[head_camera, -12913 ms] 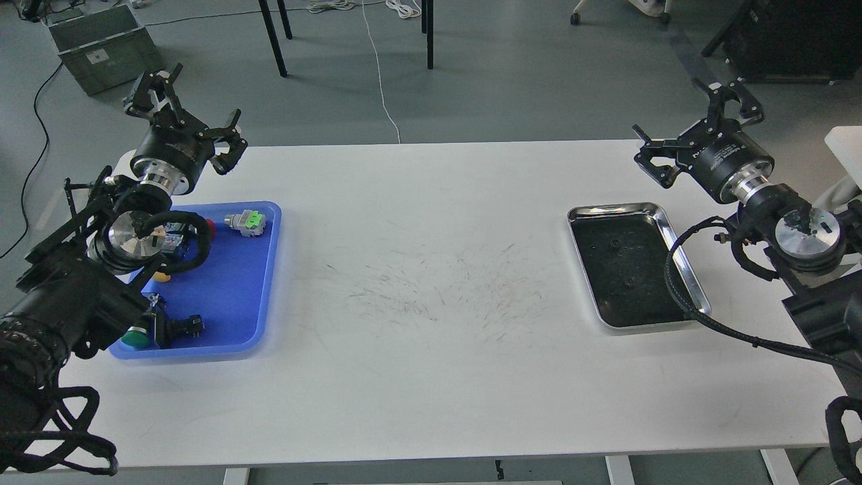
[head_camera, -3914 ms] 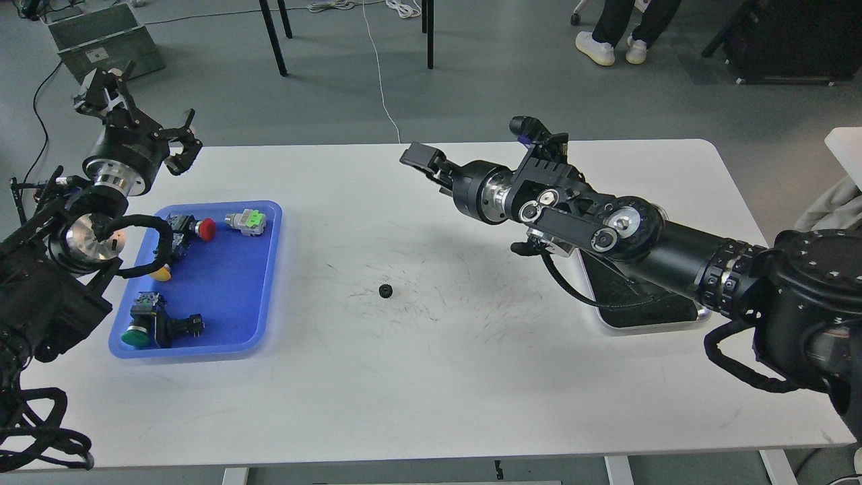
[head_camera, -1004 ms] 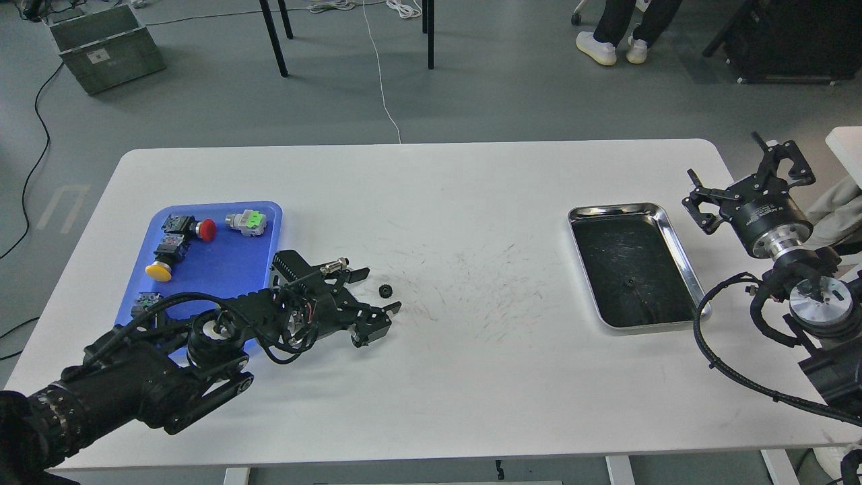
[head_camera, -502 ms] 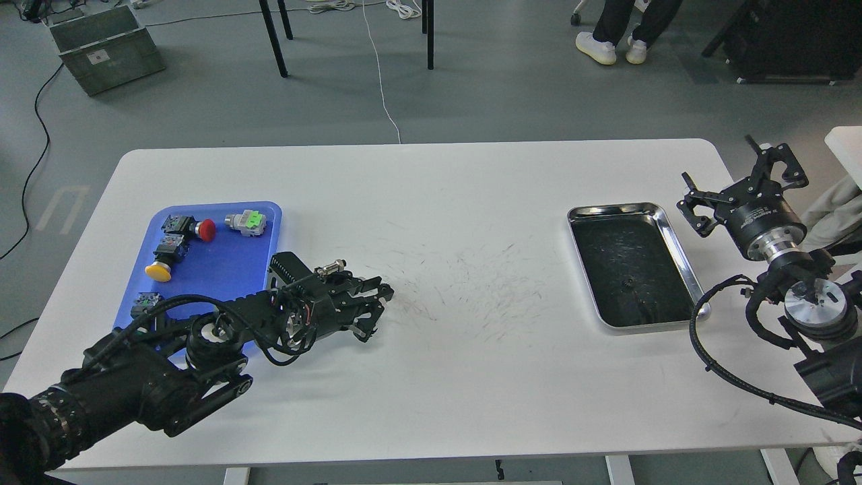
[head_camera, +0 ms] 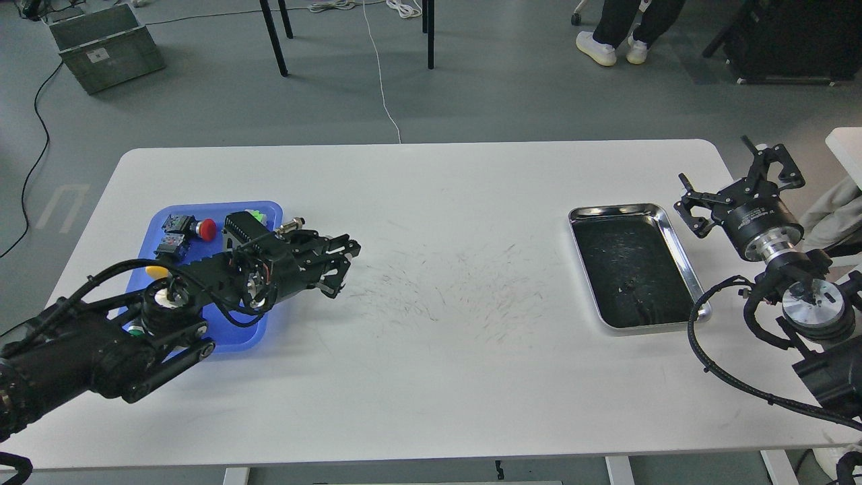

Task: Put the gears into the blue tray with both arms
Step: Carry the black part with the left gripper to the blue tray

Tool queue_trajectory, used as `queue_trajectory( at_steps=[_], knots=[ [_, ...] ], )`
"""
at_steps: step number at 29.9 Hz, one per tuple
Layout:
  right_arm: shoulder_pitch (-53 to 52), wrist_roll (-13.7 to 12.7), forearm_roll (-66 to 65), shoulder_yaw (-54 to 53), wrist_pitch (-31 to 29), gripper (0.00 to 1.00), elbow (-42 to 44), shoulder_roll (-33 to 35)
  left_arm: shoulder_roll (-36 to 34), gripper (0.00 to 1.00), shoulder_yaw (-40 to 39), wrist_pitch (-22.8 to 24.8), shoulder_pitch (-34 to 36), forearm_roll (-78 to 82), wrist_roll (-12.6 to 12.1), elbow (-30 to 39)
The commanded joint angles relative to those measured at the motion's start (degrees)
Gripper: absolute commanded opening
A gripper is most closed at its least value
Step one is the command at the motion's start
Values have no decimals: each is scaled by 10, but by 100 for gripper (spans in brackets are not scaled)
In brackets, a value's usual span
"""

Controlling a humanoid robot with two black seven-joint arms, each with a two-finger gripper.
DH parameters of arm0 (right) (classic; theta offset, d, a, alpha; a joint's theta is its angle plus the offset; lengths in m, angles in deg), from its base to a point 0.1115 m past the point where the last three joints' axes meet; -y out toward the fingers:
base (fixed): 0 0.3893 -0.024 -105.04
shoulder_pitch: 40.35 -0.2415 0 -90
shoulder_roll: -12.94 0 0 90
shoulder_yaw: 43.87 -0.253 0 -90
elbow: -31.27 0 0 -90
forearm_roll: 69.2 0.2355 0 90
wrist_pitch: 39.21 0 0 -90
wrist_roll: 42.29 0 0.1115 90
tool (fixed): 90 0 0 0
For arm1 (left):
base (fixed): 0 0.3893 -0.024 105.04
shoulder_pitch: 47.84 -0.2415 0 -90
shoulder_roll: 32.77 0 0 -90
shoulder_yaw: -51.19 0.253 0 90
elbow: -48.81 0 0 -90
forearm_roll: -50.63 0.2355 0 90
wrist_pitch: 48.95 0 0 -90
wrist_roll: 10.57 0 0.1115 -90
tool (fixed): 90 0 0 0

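My left gripper point(head_camera: 342, 267) hovers over the white table just right of the blue tray point(head_camera: 195, 205). Its fingers are drawn together where the gear was; the gear itself is hidden between them. My left arm lies across the tray's near right part. A second gear point(head_camera: 630, 287) shows as a tiny black dot on the black lining of the steel tray point(head_camera: 681, 250) at the right. My right gripper point(head_camera: 737, 180) stands open and empty beyond that tray's far right corner.
In the blue tray lie a red-capped switch point(head_camera: 204, 229), a yellow-capped one point(head_camera: 155, 271) and a green one point(head_camera: 254, 214), partly hidden by my arm. A person's feet point(head_camera: 606, 47) and table legs stand on the floor behind.
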Motion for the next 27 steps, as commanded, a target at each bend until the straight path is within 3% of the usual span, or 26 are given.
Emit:
queue_trajectory(
  at_steps=[1, 10, 18, 27],
  knots=[
    [-2, 0, 0, 1, 0, 97, -2, 0, -63, 9, 2, 8, 30, -67, -4, 48],
    [-4, -1, 0, 2, 1, 97, -4, -2, -179, 10, 5, 32, 31, -162, -3, 54],
    [-5, -1, -1, 3, 1, 97, -2, -2, -158, 10, 5, 18, -39, -220, -1, -40],
    [-5, -1, -2, 3, 1, 97, 3, -2, -110, 13, 5, 10, -54, -220, -1, -101]
  ],
)
